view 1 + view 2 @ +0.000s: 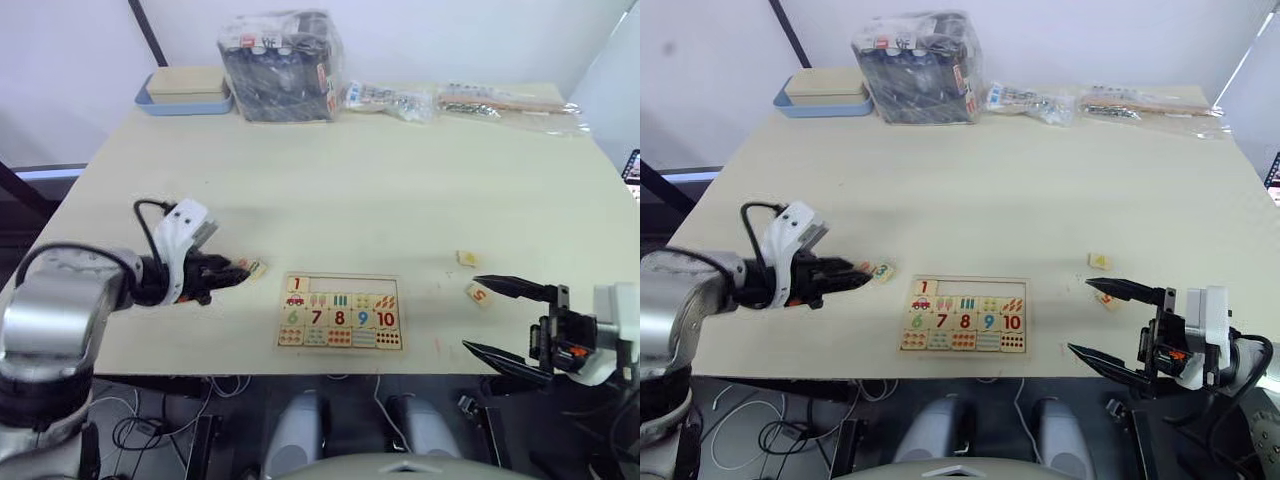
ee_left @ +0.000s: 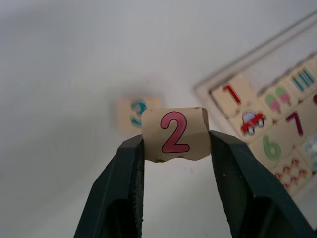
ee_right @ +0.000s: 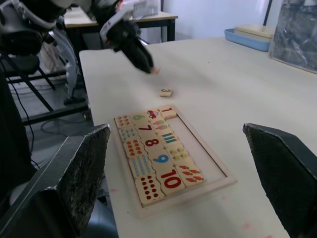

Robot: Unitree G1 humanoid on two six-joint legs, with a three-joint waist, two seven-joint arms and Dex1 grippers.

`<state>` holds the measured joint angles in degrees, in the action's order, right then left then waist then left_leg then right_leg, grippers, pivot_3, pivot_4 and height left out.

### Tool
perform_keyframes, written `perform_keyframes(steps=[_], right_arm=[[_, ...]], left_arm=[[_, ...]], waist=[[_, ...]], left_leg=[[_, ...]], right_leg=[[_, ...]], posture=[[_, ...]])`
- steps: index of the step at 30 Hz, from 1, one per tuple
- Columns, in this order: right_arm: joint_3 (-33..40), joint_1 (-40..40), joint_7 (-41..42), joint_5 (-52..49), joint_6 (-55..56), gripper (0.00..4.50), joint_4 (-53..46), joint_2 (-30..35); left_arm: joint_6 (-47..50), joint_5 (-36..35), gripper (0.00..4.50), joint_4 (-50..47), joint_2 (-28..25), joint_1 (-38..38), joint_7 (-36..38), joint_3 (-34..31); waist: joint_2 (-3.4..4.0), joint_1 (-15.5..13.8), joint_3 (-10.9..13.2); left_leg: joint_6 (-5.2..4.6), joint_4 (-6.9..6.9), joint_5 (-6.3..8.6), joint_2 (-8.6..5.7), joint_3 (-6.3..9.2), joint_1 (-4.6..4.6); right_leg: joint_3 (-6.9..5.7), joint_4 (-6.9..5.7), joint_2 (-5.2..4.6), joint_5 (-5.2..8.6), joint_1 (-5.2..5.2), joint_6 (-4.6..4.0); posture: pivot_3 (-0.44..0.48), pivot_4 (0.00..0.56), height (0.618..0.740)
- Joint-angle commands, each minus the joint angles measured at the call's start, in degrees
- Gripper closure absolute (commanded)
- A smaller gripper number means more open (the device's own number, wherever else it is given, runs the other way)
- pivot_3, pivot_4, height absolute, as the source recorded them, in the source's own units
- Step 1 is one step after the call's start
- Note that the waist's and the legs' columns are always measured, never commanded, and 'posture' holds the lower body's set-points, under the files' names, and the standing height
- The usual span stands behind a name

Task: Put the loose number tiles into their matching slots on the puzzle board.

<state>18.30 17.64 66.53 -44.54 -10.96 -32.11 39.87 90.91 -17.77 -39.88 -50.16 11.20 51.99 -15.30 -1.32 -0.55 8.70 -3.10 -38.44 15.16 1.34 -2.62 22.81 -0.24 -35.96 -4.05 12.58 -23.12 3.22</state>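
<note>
A pale bench is seen against a white wall. Near its front edge lies the puzzle board, flat, with the 1 tile already seated at the left end of its top row; the rest of that row is bare, and below it run picture squares and the printed numbers 6 to 10. Just left of the board, the 2 tile is pinched between the two black fingers of the left claw, held above the bench. The 3 tile lies on the bench close beyond it, apart from the board's rim. Well to the right of the board, the 5 tile rests by the upper finger of the right claw, whose fingers are spread wide and hold nothing. The 4 tile lies a little farther back. Along the far edge are set a blue tray with a pale box, a plastic-wrapped dark bundle and clear bags.
</note>
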Motion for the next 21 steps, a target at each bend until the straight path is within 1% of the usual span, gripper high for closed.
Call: perform_keyframes(steps=[1, 5, 8, 10, 14, 16, 18, 19, 21], right_arm=[[0.2, -0.8, 1.8, -2.0, -0.7, 0.0, -0.1, 1.1], [-0.4, -1.3, 3.6, -2.3, -1.3, 0.0, 0.4, 2.0], [-0.5, -1.7, 4.5, -2.4, -1.5, 0.0, 0.8, 2.2], [-0.6, -1.9, 5.7, -2.2, -1.2, 0.0, 1.0, 2.6], [-0.2, -0.8, 9.5, -1.6, 0.4, 0.0, 1.2, 3.3], [0.1, -0.7, 10.4, -1.2, 1.0, 0.0, 1.8, 3.5], [0.2, -0.8, 10.6, -0.9, 1.2, 0.0, 2.2, 3.5], [0.2, -0.8, 10.7, -0.9, 1.3, 0.0, 2.4, 3.5], [0.3, -0.8, 10.9, -0.8, 1.5, 0.0, 2.7, 3.4]], left_arm=[[1.6, -3.5, 3.03, -6.5, 3.0, -5.6, -7.8, -4.8], [1.6, -7.6, 3.03, -9.9, 11.5, -10.2, -18.9, -7.0], [1.6, -8.7, 3.03, -11.3, 17.4, -11.6, -26.5, -6.4], [1.6, -10.1, 3.03, -11.9, 19.9, -11.8, -30.7, -6.0], [1.6, -13.7, 3.03, -12.1, 24.9, -11.7, -39.4, -6.2], [1.6, -15.6, 3.03, -11.7, 26.2, -11.7, -42.2, -6.5], [1.6, -18.1, 2.0, -11.2, 27.0, -11.5, -44.4, -7.0], [1.6, -19.4, 1.94, -11.1, 27.3, -11.5, -45.2, -7.3], [1.6, -23.6, 1.27, -10.9, 27.3, -11.2, -47.6, -8.5]], waist=[[0.0, -0.1, 0.0], [-0.03, -0.8, 0.0], [0.03, -0.8, -0.1], [-0.1, -0.9, -0.1], [-0.02, -0.9, -0.1], [0.06, -0.9, -0.2], [0.09, -0.9, -0.2], [0.09, -0.9, -0.2], [0.13, -0.9, -0.2]], left_leg=[[0.0, 0.0, 0.0, 0.0, 0.02, -0.02], [0.02, -0.02, -0.01, -0.02, 0.14, -0.04], [0.02, -0.02, -0.01, -0.03, 0.14, -0.05], [0.01, -0.02, 0.0, -0.07, 0.11, -0.03], [0.01, -0.02, -0.01, -0.07, 0.17, -0.05], [0.01, -0.02, -0.01, -0.07, 0.17, -0.05], [0.01, -0.02, 0.0, -0.07, 0.17, -0.05], [0.01, -0.02, -0.01, -0.07, 0.16, -0.06], [0.01, -0.02, -0.01, -0.07, 0.17, -0.06]], right_leg=[[0.01, -0.01, 0.01, 0.0, 0.0, 0.0], [-0.1, -0.04, -0.07, 0.02, 0.05, -0.07], [-0.09, -0.01, -0.09, 0.02, 0.07, -0.08], [-0.06, 0.0, -0.16, 0.01, 0.07, -0.07], [-0.11, -0.02, -0.16, 0.01, 0.09, -0.1], [-0.1, -0.01, -0.17, 0.01, 0.09, -0.1], [-0.1, -0.01, -0.16, 0.01, 0.1, -0.1], [-0.1, -0.01, -0.16, 0.01, 0.1, -0.1], [-0.1, -0.01, -0.16, 0.01, 0.1, -0.11]], posture=[[0.0, 0.15, 0.74], [0.0, 0.15, 0.74], [0.0, 0.15, 0.74], [0.0, 0.15, 0.74], [0.0, 0.15, 0.74], [0.0, 0.15, 0.74], [0.0, 0.15, 0.74], [0.0, 0.15, 0.74], [0.0, 0.15, 0.74]])
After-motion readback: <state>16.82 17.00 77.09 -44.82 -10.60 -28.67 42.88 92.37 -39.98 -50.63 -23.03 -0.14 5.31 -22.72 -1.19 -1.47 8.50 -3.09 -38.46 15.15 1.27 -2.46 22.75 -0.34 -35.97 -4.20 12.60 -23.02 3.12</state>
